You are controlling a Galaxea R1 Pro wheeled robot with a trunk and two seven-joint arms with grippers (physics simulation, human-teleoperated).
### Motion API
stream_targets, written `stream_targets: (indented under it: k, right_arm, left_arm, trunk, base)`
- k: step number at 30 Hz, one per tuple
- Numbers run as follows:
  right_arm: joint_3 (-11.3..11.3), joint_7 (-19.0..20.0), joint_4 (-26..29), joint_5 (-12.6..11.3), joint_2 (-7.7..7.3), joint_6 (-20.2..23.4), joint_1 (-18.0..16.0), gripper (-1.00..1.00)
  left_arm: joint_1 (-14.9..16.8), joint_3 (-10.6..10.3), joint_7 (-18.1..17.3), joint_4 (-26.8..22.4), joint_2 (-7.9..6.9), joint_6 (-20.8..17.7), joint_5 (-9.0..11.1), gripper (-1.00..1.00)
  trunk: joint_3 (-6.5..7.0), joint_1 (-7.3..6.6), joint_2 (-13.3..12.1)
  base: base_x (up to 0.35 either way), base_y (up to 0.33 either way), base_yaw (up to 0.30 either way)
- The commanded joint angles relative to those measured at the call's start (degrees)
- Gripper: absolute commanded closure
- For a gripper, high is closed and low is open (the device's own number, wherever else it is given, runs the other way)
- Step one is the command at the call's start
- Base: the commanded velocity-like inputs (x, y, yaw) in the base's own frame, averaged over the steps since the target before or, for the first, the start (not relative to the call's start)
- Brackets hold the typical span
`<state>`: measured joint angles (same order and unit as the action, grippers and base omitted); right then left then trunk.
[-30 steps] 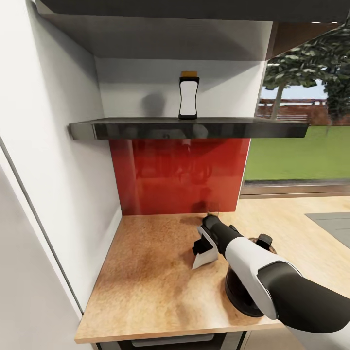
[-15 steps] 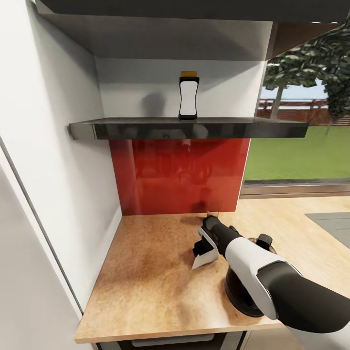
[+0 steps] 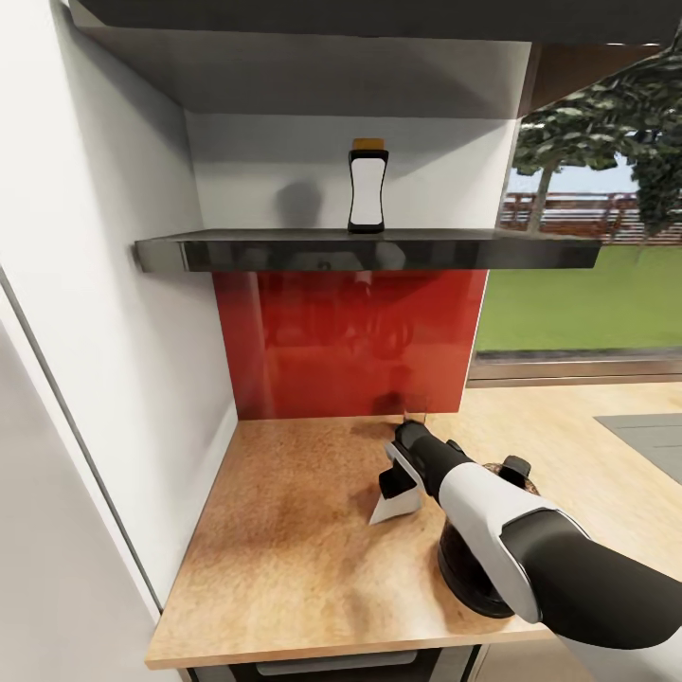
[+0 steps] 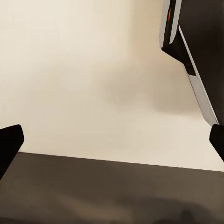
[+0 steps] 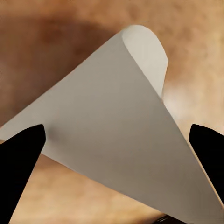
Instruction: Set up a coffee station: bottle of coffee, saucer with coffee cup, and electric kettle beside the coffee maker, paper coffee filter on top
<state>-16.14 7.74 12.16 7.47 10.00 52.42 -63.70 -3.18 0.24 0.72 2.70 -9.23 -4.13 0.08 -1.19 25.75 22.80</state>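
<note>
The bottle of coffee (image 3: 367, 187), with its white-and-black label, stands upright on the dark kitchen shelf (image 3: 284, 254). Below it, my right gripper (image 3: 392, 483) hovers low over the beige kitchen countertop (image 3: 284, 540), just above the white paper coffee filter (image 3: 391, 510). In the right wrist view the paper coffee filter (image 5: 112, 140) lies between the widely spread fingertips (image 5: 18, 161), and the gripper (image 5: 114, 156) is open. The dark electric kettle (image 3: 464, 568) stands on the counter, partly hidden under my right forearm. My left gripper (image 4: 112, 140) is open with nothing between its fingers.
A white wall panel (image 3: 104, 332) closes off the counter's left side and a red backsplash (image 3: 350, 346) its back. The grey sink (image 3: 649, 438) shows at the right edge, below a window. An upper cabinet hangs above the shelf.
The paper coffee filter has dropped slightly and slid a little left under the right gripper. The arm and the bottle have stayed put.
</note>
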Motion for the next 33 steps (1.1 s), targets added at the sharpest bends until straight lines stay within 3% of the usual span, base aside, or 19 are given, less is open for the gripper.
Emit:
stream_targets:
  k: [1,21,33]
  right_arm:
    - [-0.12,0.52,0.06,0.70,0.00,0.22,-0.05,1.00]
    - [-0.12,0.51,0.14,0.70,0.00,0.22,-0.05,1.00]
    - [-0.12,0.20,12.58,0.70,0.00,0.38,-0.10,1.00]
  left_arm:
    - [0.01,0.03,0.08,-0.07,0.00,-0.19,0.00,-1.00]
    - [0.01,-0.01,0.08,-0.07,0.00,-0.19,0.00,-1.00]
    - [0.01,-0.15,-0.01,-0.10,0.09,-0.18,0.00,-1.00]
  trunk:
    - [-0.12,0.04,0.11]
    - [-0.12,0.04,0.11]
    - [-0.12,0.04,0.11]
  base:
    - [0.000,0.000,0.000]
    - [0.000,0.000,0.000]
    - [0.000,0.000,0.000]
